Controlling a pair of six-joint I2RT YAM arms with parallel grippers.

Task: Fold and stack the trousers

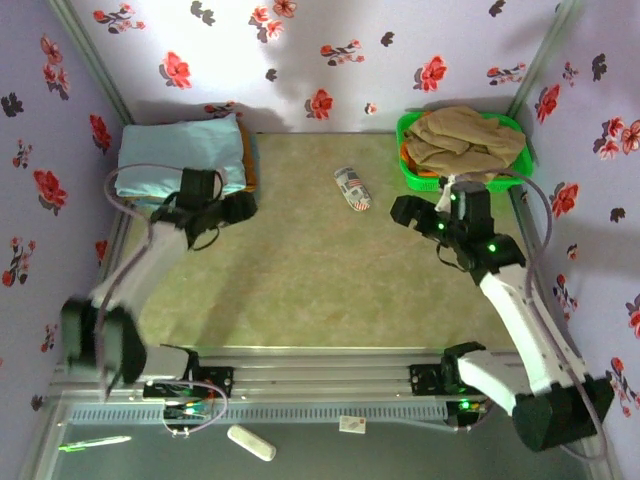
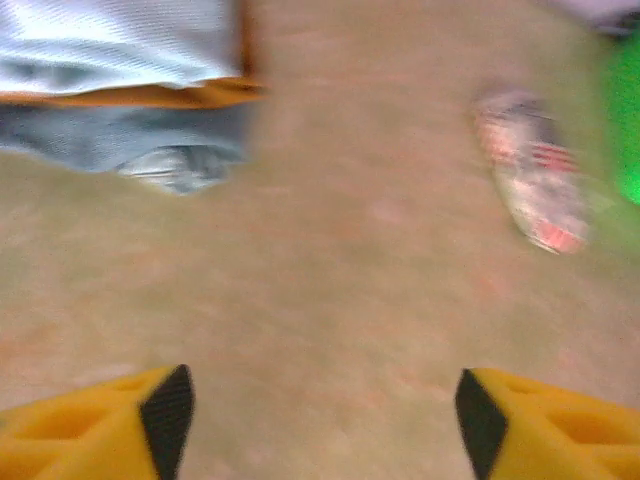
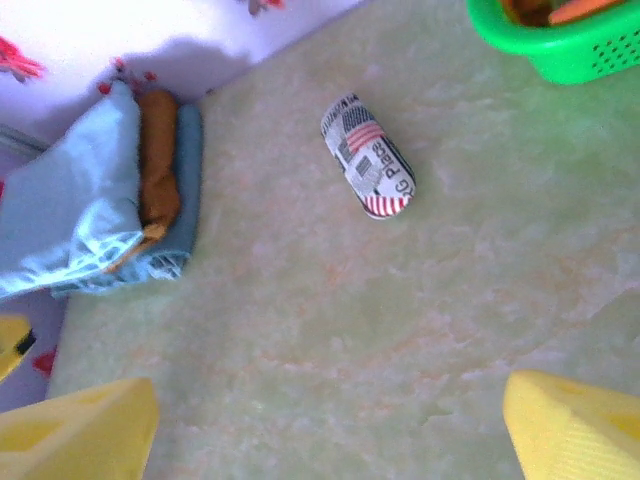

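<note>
Currently the pale aqua-blue trousers [image 1: 180, 150] of thin soft fabric lie folded into a flat rectangle in the far left corner of the mottled green-beige tabletop [image 1: 300, 290], close against the flowered wall [image 1: 300, 60]. On my right wrist feed they are the top of a stack. Directly under them is a mustard-brown cloth [image 3: 158, 150], and under that a darker blue-grey layer [image 3: 186, 190] rests on the tabletop. I cannot tell whether that bottom layer is a separate garment. The left wrist feed is blurred but gives the same order.

My left gripper [image 1: 235, 208] is near the stack's near right corner. Its yellow jaws stand wide apart with nothing between them and bare tabletop below.

Further right, well apart from the stack, a small rolled packet [image 1: 352, 188] printed with red stripes and dark lettering lies on its side. Beyond it, in the far right corner, a green plastic basket [image 1: 512, 128] holds a crumpled beige-tan garment [image 1: 460, 135] heaped above its rim.

My right gripper [image 1: 405, 212] sits just on the near side of the basket, angled toward the packet. Its jaws are also spread wide and empty.
</note>
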